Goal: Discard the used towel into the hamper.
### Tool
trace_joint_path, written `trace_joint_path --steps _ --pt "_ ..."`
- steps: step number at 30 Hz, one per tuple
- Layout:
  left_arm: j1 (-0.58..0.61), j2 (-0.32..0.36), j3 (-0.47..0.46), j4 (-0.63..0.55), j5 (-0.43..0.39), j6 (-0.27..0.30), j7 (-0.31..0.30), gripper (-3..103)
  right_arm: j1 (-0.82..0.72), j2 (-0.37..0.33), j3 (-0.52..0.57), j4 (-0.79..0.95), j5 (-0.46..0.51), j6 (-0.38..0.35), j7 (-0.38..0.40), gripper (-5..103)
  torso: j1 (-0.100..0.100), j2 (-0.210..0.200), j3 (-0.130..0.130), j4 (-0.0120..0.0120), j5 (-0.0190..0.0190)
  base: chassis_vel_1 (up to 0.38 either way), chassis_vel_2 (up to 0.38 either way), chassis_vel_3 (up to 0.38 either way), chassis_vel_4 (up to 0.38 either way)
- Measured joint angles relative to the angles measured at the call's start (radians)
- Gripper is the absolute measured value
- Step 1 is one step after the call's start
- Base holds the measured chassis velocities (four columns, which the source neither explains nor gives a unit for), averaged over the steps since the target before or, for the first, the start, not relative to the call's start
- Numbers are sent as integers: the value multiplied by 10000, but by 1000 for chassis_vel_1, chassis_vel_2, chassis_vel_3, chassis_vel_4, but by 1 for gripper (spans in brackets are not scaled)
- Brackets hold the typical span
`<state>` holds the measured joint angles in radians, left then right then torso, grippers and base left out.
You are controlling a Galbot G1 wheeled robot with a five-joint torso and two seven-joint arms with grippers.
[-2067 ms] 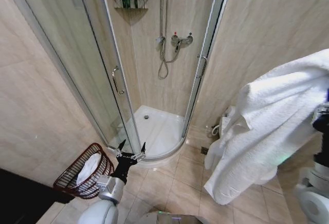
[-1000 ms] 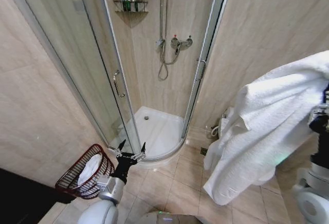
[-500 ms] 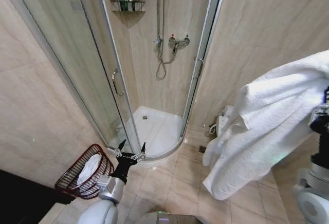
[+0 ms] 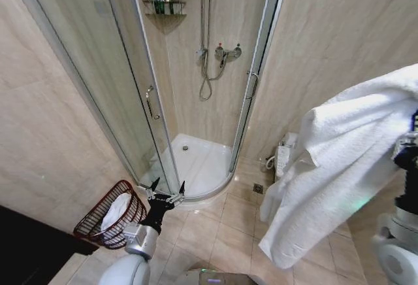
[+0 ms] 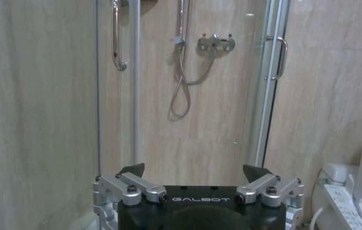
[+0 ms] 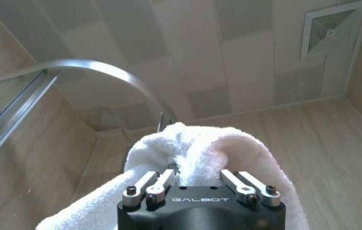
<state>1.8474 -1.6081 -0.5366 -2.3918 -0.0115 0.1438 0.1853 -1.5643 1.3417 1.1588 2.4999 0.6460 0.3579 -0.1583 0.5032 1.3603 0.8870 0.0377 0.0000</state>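
One towel hangs off the right gripper, high on the robot's right, draped down toward the floor tiles. In the right wrist view the fingers are clamped on a bunched fold of it, cloth bulging above the tips.

Change since half a second ago: the whole head picture slid slightly, with the shower fittings and hamper both shifted right. That's camera motion, not the objects. The towel's lower edge now hangs a bit lower and narrower. Judgement: the robot is reorienting, and the drop hasn't begun.

The hamper sits on the floor at lower left, against the wall by the shower door, with something white already in it. It is well apart from the towel.

The left gripper is spread open, holding nothing, just beside the hamper's rim.
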Motion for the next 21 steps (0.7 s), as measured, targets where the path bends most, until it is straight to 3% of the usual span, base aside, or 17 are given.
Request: trace_joint_path --steps 8,21 --pt "2 0 0 0 0 1 0 100 4 -14 21 1 122 22 61 21 -13 -1 -8 0 -2 87 -70 -77 62" --pt "-1 0 0 0 0 0 0 100 15 -77 88 0 207 187 55 21 -4 -13 -6 1 0 2 20 21 1"
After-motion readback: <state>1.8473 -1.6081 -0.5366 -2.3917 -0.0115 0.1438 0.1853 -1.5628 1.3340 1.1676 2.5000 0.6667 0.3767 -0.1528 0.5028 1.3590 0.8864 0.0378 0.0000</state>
